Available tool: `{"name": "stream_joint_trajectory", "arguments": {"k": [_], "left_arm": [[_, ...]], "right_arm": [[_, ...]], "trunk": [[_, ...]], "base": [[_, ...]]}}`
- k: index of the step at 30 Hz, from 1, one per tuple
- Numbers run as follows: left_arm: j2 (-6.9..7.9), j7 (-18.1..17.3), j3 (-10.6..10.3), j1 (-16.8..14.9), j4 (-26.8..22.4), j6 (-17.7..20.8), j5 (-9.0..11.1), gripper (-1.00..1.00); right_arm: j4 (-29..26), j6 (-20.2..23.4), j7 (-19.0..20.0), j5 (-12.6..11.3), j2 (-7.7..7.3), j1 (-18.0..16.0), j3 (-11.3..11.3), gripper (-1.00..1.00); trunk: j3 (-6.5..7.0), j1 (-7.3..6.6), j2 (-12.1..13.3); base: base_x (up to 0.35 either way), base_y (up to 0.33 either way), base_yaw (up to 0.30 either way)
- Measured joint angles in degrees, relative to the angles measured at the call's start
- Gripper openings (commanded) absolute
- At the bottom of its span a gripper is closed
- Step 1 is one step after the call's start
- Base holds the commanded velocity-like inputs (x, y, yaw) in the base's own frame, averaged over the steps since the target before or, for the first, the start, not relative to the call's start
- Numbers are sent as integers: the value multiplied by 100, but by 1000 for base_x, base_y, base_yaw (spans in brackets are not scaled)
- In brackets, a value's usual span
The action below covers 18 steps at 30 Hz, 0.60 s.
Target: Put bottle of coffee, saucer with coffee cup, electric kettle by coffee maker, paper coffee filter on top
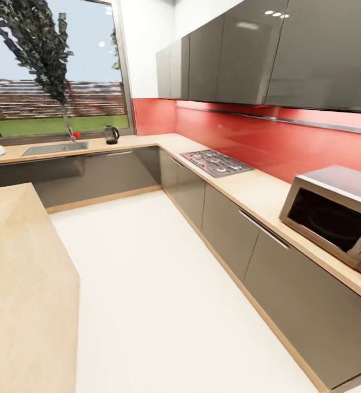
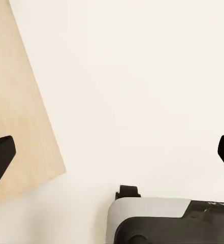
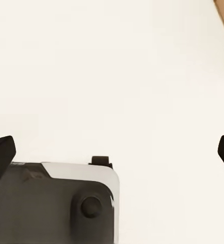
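Note:
The electric kettle (image 1: 112,134), glass with a black handle, stands far off on the kitchen countertop (image 1: 148,141) below the window, right of the sink. The long beige countertop runs on along the right wall. My left gripper (image 2: 112,157) is open, its black fingertips (image 2: 0,157) at the frame's two sides, with nothing between them, above white floor and a worktop corner. My right gripper (image 3: 112,152) is open too, its fingertips (image 3: 1,152) wide apart over the floor.
A microwave (image 1: 336,213) sits on the right counter, a gas hob (image 1: 216,162) beyond it. A sink (image 1: 54,148) lies under the window. A beige island worktop (image 1: 22,284) stands close at the left. White floor (image 1: 148,284) runs between them. My base (image 2: 167,221) shows below.

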Motion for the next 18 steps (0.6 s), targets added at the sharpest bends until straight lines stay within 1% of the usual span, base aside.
{"name": "stream_joint_trajectory", "arguments": {"k": [2, 4, 13, 18], "left_arm": [[0, 0, 0, 0, 3, -3, -1, 100], [0, 0, 0, 1, 5, -4, -3, 100], [1, -45, -13, 2, 87, -13, -12, 100], [0, -47, -15, 0, 104, -14, -10, 100]], "right_arm": [[-2, -5, -5, 0, -5, 0, -5, 100], [-2, -7, -7, -1, -6, -1, -7, 100], [6, -9, -14, -1, -8, -1, -10, 100], [4, -8, -14, -1, -8, 0, -15, 100]], "trunk": [[0, 0, 0], [-1, 0, 0], [-20, 0, 0], [-25, 0, 0]], "base": [[338, 59, 49], [338, 22, 175], [338, -3, 249], [335, -103, 80]]}}
